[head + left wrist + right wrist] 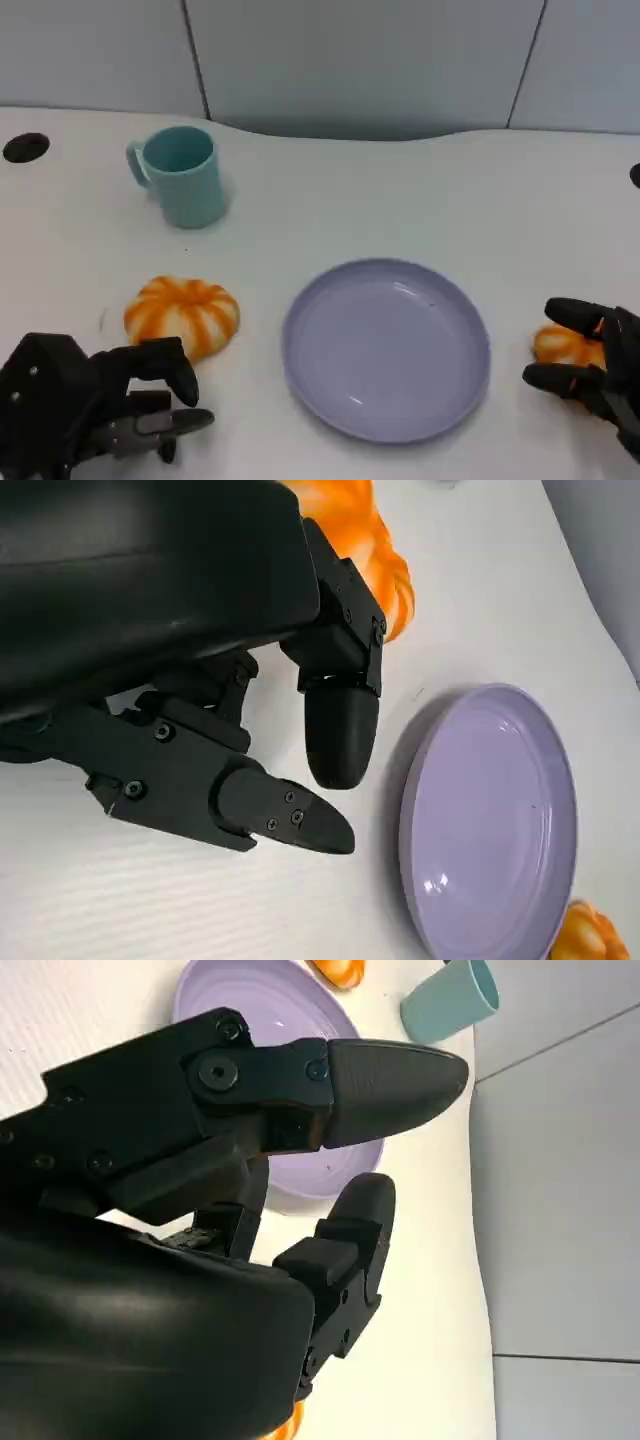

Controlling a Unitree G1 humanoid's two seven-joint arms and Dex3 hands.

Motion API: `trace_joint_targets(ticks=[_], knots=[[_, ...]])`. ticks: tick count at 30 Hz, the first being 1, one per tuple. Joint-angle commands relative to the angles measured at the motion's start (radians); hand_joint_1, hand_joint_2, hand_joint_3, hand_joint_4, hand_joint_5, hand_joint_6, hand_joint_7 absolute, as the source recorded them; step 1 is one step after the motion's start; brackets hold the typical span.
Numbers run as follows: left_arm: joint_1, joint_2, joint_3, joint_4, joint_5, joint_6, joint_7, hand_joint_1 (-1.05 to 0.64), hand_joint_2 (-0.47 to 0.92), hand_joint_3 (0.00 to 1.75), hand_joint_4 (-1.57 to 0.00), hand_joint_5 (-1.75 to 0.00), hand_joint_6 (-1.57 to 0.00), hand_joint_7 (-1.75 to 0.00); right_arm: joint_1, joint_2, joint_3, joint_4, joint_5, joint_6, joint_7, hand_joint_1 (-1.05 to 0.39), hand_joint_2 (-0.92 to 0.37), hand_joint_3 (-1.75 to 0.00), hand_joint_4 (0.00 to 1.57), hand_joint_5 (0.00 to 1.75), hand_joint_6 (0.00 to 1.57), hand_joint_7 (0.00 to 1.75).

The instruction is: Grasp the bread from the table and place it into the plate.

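Left hand (pixel 95 405), fingers nearly closed and empty, sits left of the plate (pixel 386 345), beside bread (pixel 182 313), ready to grasp; right hand (pixel 590 370) is open above the other bread (pixel 562 345).

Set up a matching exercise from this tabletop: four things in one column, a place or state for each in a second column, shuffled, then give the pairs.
Things:
1. cup
2. plate
3. striped bread
4. right hand

Places or states:
A. at the table's middle, nothing in it
B. fingers open above a second orange bread at the plate's right
C. upright, at the far left of the table
D. on the table left of the plate, just beyond the left hand

Pairs: 1-C, 2-A, 3-D, 4-B
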Motion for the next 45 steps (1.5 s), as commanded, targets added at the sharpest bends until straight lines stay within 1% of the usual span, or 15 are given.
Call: trace_joint_targets(ticks=[1, 5, 10, 13, 15, 17, 20, 21, 23, 25, 26, 29, 36, 40, 45], knots=[[0.030, 0.006, 0.027, -0.036, -0.017, 0.017, 0.016, -0.38, 0.89, 0.03, -0.74, -1.75, -0.55, -1.75, 0.004, -0.004, -0.004, -0.015, -0.004, -0.003, -0.009, -0.31, -0.92, -0.43, 0.49, 0.99, 0.51, 0.65], [0.013, -0.042, 0.088, -0.036, -0.092, -0.200, 0.003, -0.35, 0.91, 0.05, -0.75, -1.75, -0.56, -1.75, 0.002, 0.001, -0.002, -0.018, 0.000, 0.004, -0.017, -0.31, -0.92, -0.43, 0.50, 0.99, 0.51, 0.65], [-0.038, -0.039, 0.094, -0.017, 0.006, -0.486, 0.082, -0.28, 0.92, 0.11, -0.78, -1.75, -0.54, -1.75, -0.006, 0.002, -0.001, -0.015, 0.006, 0.011, -0.016, -0.31, -0.92, -0.43, 0.50, 1.00, 0.51, 0.65], [-0.111, 0.041, 0.076, 0.041, 0.250, -0.693, 0.204, -0.30, 0.92, 0.12, -0.74, -1.75, -0.52, -1.75, -0.008, 0.001, 0.003, -0.016, 0.001, 0.013, -0.019, -0.32, -0.92, -0.44, 0.49, 1.00, 0.50, 0.65], [-0.147, 0.125, 0.057, 0.009, 0.486, -0.738, 0.309, -0.39, 0.92, 0.12, -0.60, -1.74, -0.42, -1.69, -0.011, 0.004, 0.004, -0.016, 0.000, 0.016, -0.026, -0.32, -0.92, -0.43, 0.49, 0.99, 0.50, 0.65], [-0.174, 0.182, 0.032, -0.039, 0.624, -0.711, 0.337, -0.49, 0.92, 0.10, -0.48, -1.61, -0.41, -1.39, -0.013, 0.006, 0.004, -0.011, 0.002, 0.012, -0.025, -0.32, -0.92, -0.43, 0.49, 0.99, 0.50, 0.65], [-0.201, 0.234, -0.010, -0.113, 0.738, -0.633, 0.312, -0.60, 0.92, 0.07, -0.44, -0.99, -0.59, -0.46, -0.013, 0.004, 0.005, -0.002, 0.002, 0.001, -0.016, -0.32, -0.92, -0.43, 0.49, 1.00, 0.50, 0.65], [-0.205, 0.243, -0.021, -0.126, 0.757, -0.619, 0.315, -0.62, 0.92, 0.06, -0.45, -0.80, -0.62, -0.26, -0.013, 0.003, 0.006, -0.001, 0.002, -0.001, -0.014, -0.33, -0.92, -0.43, 0.49, 1.00, 0.50, 0.65], [-0.206, 0.254, -0.038, -0.141, 0.770, -0.598, 0.322, -0.63, 0.92, 0.06, -0.46, -0.63, -0.66, -0.09, -0.013, 0.002, 0.006, -0.001, 0.001, -0.002, -0.013, -0.33, -0.92, -0.43, 0.50, 1.00, 0.50, 0.65], [-0.233, 0.280, -0.076, -0.153, 0.811, -0.579, 0.299, -0.63, 0.92, 0.05, -0.47, -0.59, -0.66, -0.06, -0.010, 0.004, 0.008, -0.007, -0.001, 0.002, -0.018, -0.33, -0.92, -0.43, 0.50, 1.00, 0.50, 0.65], [-0.268, 0.298, -0.111, -0.157, 0.840, -0.562, 0.250, -0.71, 0.90, 0.03, -0.19, -0.35, -0.39, -0.03, -0.007, 0.005, 0.010, -0.012, -0.002, 0.004, -0.021, -0.33, -0.92, -0.42, 0.50, 1.00, 0.51, 0.66], [-0.345, 0.332, -0.186, -0.148, 0.870, -0.523, 0.130, -0.74, 0.83, 0.00, -0.02, -0.05, -0.15, -0.01, -0.004, 0.004, 0.013, -0.017, -0.004, 0.006, -0.022, -0.34, -0.92, -0.42, 0.50, 0.99, 0.51, 0.66], [-0.373, 0.356, -0.232, -0.147, 0.847, -0.491, 0.097, -0.71, 0.81, 0.00, 0.00, 0.00, -0.10, 0.00, -0.004, 0.003, 0.015, -0.017, -0.004, 0.006, -0.025, -0.34, -0.92, -0.42, 0.50, 0.98, 0.51, 0.66], [-0.465, 0.299, -0.323, 0.001, 0.855, -0.407, -0.014, -0.59, 0.73, 0.00, 0.00, 0.00, -0.05, -0.01, -0.005, -0.001, 0.020, -0.022, -0.005, 0.010, -0.022, -0.35, -0.92, -0.43, 0.51, 0.99, 0.50, 0.66], [-0.520, 0.264, -0.390, 0.109, 0.883, -0.352, 0.000, -0.65, 0.73, 0.01, 0.00, 0.00, -0.06, -0.01, -0.002, 0.006, 0.017, -0.031, 0.002, 0.019, -0.034, -0.35, -0.92, -0.43, 0.51, 0.99, 0.50, 0.67]])
